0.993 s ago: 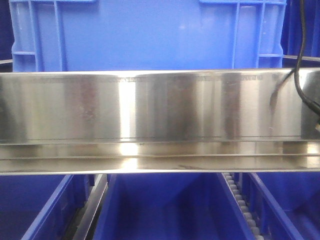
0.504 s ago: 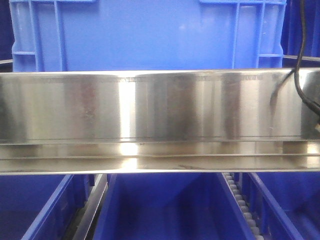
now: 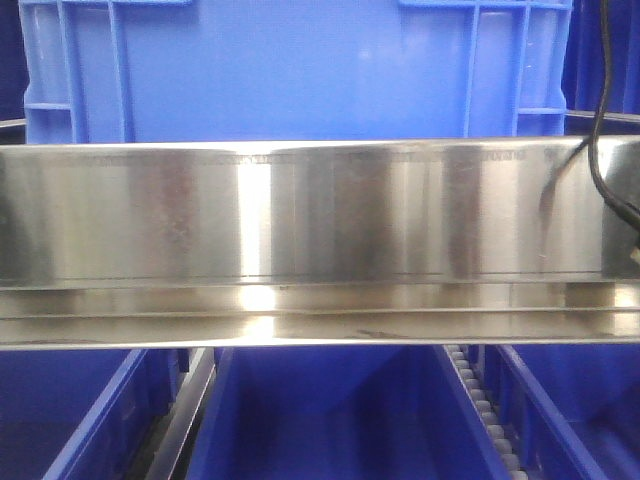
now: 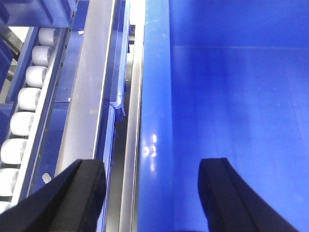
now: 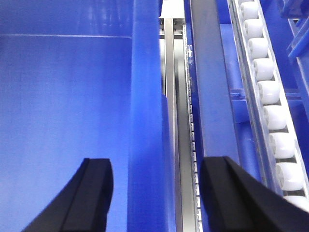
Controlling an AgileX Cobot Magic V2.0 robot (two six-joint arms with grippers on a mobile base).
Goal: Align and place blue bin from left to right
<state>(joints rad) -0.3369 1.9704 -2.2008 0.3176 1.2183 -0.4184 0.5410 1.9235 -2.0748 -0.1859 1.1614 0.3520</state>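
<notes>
The blue bin (image 3: 300, 70) sits in a roller rack (image 5: 210, 96), behind its steel front rail (image 3: 320, 215), white rollers (image 5: 268, 92) alongside.

No visible change to blue bin (image 3: 300, 70)

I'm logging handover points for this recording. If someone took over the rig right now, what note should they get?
Left gripper: open, fingers either side of the blue bin's left wall, not clamped.
Right gripper: open, straddling the bin's right wall the same way.
Bin: upright and level behind the steel rail, with roller tracks running alongside.
Done: both arms are lined up on the walls.
Left: probably close both grippers, shift the bin, align it and release. The pictures do not show whether it already sits at its final spot.
</notes>
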